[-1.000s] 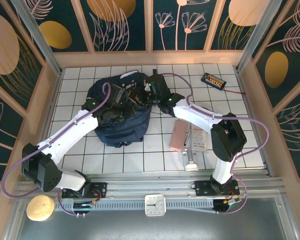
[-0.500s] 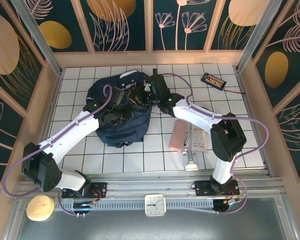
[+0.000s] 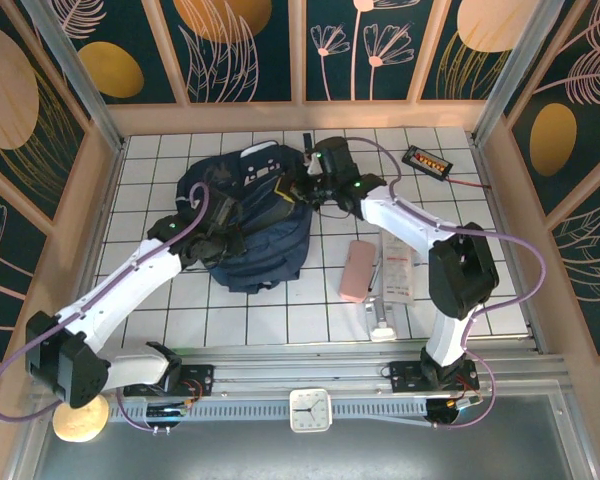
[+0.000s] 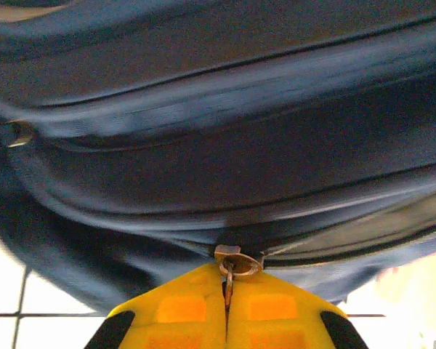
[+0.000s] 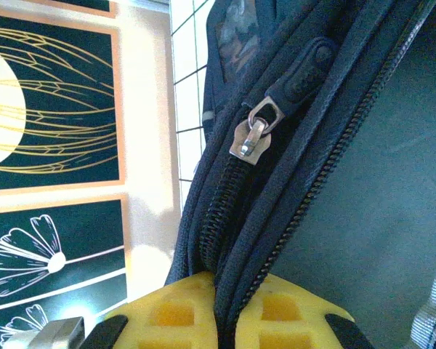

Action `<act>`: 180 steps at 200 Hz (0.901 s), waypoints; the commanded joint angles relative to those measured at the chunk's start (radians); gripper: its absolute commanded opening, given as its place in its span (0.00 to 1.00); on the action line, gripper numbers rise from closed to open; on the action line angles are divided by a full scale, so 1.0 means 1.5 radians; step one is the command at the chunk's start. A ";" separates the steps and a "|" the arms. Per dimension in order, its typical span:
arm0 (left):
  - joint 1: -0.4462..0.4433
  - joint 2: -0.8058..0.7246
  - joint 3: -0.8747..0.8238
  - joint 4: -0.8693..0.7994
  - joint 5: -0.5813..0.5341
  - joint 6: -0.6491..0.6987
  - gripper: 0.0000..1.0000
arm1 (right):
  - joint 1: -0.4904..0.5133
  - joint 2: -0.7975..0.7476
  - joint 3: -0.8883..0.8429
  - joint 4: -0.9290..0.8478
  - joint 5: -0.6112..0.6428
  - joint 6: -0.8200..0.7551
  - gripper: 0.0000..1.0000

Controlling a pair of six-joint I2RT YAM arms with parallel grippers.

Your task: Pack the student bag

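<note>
The student bag [image 3: 265,240], navy with a white-grey patch [image 3: 260,160] at its far end, lies on the white tiled table. My left gripper [image 3: 212,235] is at the bag's left side. In the left wrist view its yellow fingers [image 4: 182,309] are shut on a metal zipper pull [image 4: 229,280] under the slider [image 4: 237,259]. My right gripper [image 3: 302,188] is at the bag's far right edge. In the right wrist view it [image 5: 227,309] is shut on the bag's zipper edge [image 5: 236,218]. A second metal zipper pull [image 5: 248,137] hangs free above.
A pink box [image 3: 357,270], a white printed sheet [image 3: 399,270] and a white bar [image 3: 382,325] lie right of the bag. A black device with orange cells [image 3: 426,161] sits far right. Wooden walls surround the table. A clock [image 3: 309,410] is on the near rail.
My left gripper has drawn left and toward the near edge with the zipper pull in it. The right gripper moved slightly far-right, and the bag's top shifted with it.
</note>
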 commanded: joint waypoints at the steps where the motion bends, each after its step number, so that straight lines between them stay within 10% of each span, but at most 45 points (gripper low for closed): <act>1: 0.035 -0.044 -0.033 -0.107 -0.041 0.028 0.00 | -0.070 -0.018 0.047 -0.045 -0.015 -0.117 0.00; 94: 0.297 -0.032 -0.159 0.017 -0.121 0.141 0.00 | -0.178 0.023 0.055 -0.009 -0.222 -0.137 0.00; 135: 0.313 0.024 -0.110 0.067 -0.169 0.171 0.00 | -0.180 0.034 0.078 0.010 -0.249 -0.110 0.00; 166: 0.311 0.000 -0.084 0.100 -0.059 0.179 0.00 | -0.180 0.039 0.078 0.036 -0.257 -0.078 0.00; 180: 0.301 -0.041 -0.096 0.127 0.014 0.155 0.00 | -0.167 0.032 0.049 0.080 -0.241 -0.044 0.43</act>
